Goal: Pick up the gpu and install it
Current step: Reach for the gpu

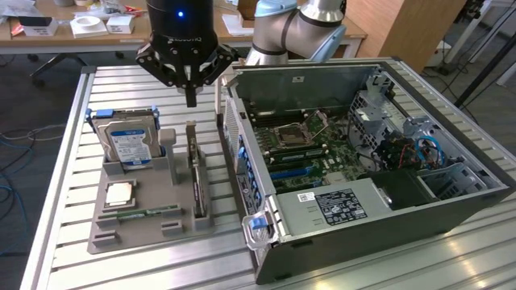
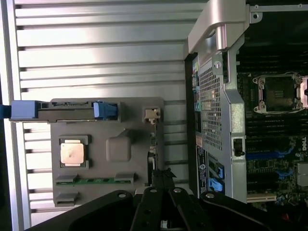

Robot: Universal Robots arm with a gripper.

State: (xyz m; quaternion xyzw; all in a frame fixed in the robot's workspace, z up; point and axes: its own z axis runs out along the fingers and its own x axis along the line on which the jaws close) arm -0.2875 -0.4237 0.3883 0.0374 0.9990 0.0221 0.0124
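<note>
Gripper (image 1: pixel 191 99) hangs above the gpu (image 1: pixel 193 166), jaws pinched together, holding nothing; lowered like that, it'd jab the card's edge.

Slatted table (image 1: pixel 129 84), grey parts tray (image 1: pixel 105 238), computer case (image 1: pixel 363 241)

Lab (cluttered workbench (image 1: pixel 96 41), robot arm (image 1: pixel 303 27)).

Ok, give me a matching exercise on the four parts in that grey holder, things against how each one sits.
1. silver hard drive with blue label
2. thin black gpu card
3. square metal-topped processor chip
4. narrow green memory stick

A. flat in a square pocket
B. on edge in a narrow slot
C. flat in a long groove
D. upright between blue rails

Pairs: 1-D, 2-B, 3-A, 4-B
</note>
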